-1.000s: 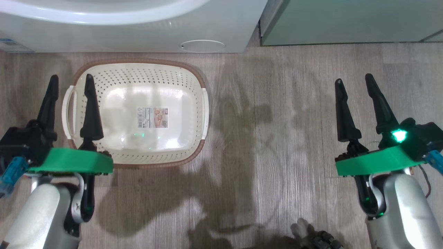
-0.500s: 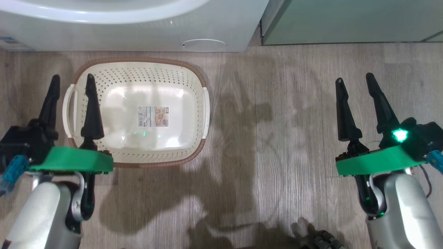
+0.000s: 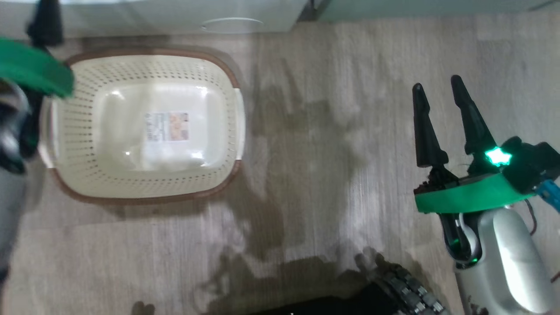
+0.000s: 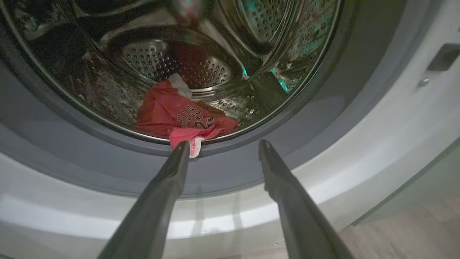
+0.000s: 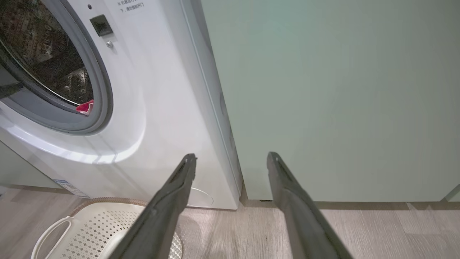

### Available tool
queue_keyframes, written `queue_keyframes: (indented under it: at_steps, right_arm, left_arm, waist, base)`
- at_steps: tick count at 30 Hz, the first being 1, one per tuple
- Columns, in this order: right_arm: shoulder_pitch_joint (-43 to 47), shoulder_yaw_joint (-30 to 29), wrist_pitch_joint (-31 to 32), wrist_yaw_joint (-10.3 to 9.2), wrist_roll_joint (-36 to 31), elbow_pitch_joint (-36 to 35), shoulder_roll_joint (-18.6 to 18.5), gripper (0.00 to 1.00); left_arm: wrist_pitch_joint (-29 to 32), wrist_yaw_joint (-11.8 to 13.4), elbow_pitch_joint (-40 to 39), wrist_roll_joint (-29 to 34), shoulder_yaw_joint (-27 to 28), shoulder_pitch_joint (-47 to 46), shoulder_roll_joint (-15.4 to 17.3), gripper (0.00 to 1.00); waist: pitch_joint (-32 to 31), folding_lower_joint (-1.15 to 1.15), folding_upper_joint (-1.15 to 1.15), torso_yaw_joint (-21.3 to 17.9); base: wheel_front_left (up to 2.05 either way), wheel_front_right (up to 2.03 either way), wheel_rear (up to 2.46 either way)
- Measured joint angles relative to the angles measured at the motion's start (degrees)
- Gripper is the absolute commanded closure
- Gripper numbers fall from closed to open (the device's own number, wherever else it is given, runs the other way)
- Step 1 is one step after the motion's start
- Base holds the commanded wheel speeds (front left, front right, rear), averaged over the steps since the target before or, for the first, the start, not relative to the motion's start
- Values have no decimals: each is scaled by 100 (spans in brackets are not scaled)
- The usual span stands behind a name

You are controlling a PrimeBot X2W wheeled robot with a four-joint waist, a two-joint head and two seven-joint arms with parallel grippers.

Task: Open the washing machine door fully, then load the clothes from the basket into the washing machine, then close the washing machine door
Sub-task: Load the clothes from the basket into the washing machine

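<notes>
Just ahead of the spread, empty left claw [image 4: 224, 143], the soft, light red clothes [image 4: 179, 115] are judged best pinched at the hem draped over the grey seal [image 4: 226, 169].

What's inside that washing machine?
Red clothes with white trim lie at the front of the steel drum, one corner draped onto the grey gasket. Whatever lies beneath them is covered, and the drum's top is cut off.
</notes>
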Motion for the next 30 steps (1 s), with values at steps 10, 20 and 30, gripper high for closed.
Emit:
queue_keyframes:
  at_steps: [10,20,30]
  right_arm:
    - [-286,321,-14,0,492,21,0,0]
    - [-489,642,-15,0,906,-46,0,0]
    - [-532,775,-15,0,1125,-44,1,0]
  left_arm:
    - [1610,-716,1381,-199,-175,-1935,601,0]
    - [3448,-1117,2053,-156,-464,-3464,1256,0]
    - [4796,-1151,2240,8,-747,-3972,1660,0]
  waist:
    - [518,0,0,-603]
    - [929,0,0,-1154]
    - [1057,-1,0,-1483]
  base:
    - [0,0,0]
    - [0,0,0]
    - [0,0,0]
